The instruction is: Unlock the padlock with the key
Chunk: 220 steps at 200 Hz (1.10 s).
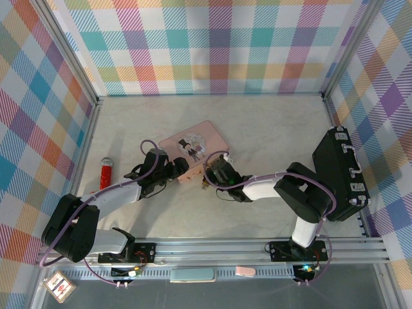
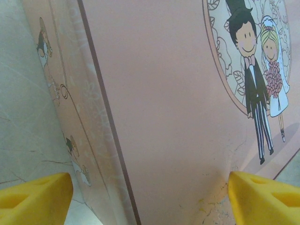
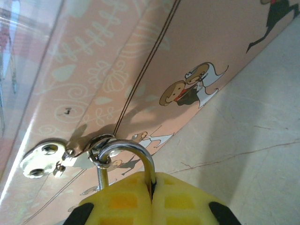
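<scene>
At the table's point(image 1: 270, 129) middle, on the pink cartoon tin box's point(image 2: 164, 93) hasp point(image 3: 47, 159), hangs the tiny silver-shackled padlock point(image 3: 127, 144), body hidden behind the right gripper's point(image 3: 151, 192) closed yellow jaws. Left gripper point(image 2: 150, 199) gapes wide over the tin's corner.

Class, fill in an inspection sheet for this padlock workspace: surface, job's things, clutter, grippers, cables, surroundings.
Surface: pale, veined tabletop.
Job's things: tiny padlock, its thin silver shackle threaded through the silver hasp of the pink illustrated tin box; its body is hidden behind the fingers.
Clutter: red-and-silver toy microphone left of the tin; black hard case by the right wall.
Grippers: right gripper, yellow fingers shut at the padlock; left gripper, fingers spread astride the tin's corner, grip unclear.
Cables: purple cables run along both arms.
Surroundings: pastel plaid walls; metal rail at the near edge.
</scene>
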Available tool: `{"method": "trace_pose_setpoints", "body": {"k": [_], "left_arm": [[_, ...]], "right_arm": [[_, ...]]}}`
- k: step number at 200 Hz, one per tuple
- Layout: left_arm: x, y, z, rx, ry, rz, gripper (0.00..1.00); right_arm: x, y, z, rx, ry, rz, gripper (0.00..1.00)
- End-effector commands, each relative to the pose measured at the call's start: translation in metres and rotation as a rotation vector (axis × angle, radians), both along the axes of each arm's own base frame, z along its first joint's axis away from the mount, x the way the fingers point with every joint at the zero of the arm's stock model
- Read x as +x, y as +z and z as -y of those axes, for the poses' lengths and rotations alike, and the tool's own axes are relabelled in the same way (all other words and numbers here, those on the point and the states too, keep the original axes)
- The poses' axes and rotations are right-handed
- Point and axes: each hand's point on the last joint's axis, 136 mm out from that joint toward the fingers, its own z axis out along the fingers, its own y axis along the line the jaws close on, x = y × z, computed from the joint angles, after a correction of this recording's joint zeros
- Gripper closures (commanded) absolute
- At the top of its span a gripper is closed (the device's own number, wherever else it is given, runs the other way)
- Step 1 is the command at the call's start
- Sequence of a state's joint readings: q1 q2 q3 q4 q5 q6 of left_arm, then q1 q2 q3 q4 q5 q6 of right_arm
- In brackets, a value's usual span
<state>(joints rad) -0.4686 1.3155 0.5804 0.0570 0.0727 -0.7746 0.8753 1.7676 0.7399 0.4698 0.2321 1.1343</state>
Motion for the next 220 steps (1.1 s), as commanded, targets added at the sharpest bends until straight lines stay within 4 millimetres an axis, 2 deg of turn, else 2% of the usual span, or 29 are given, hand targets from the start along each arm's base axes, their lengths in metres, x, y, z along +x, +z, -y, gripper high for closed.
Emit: {"method": "trace_pose_setpoints", "body": {"k": [1,169,199,220], "left_arm": [[-0.018,-0.027,-0.013,0.08,0.015,-0.098,0.16],[-0.016,-0.033,-0.012,0.098,0.007,-0.124,0.17],[-0.016,-0.038,-0.011,0.108,0.005,-0.149,0.17],[-0.016,-0.04,-0.01,0.101,0.005,-0.155,0.17]], "right_arm": [[0.02,0.02,0.009,0.091,-0.09,0.035,1.0],[0.031,0.027,0.021,0.158,-0.14,0.025,1.0],[0.029,0.022,0.025,0.194,-0.171,0.004,1.0],[0.032,0.028,0.021,0.247,-0.182,0.017,1.0]]}}
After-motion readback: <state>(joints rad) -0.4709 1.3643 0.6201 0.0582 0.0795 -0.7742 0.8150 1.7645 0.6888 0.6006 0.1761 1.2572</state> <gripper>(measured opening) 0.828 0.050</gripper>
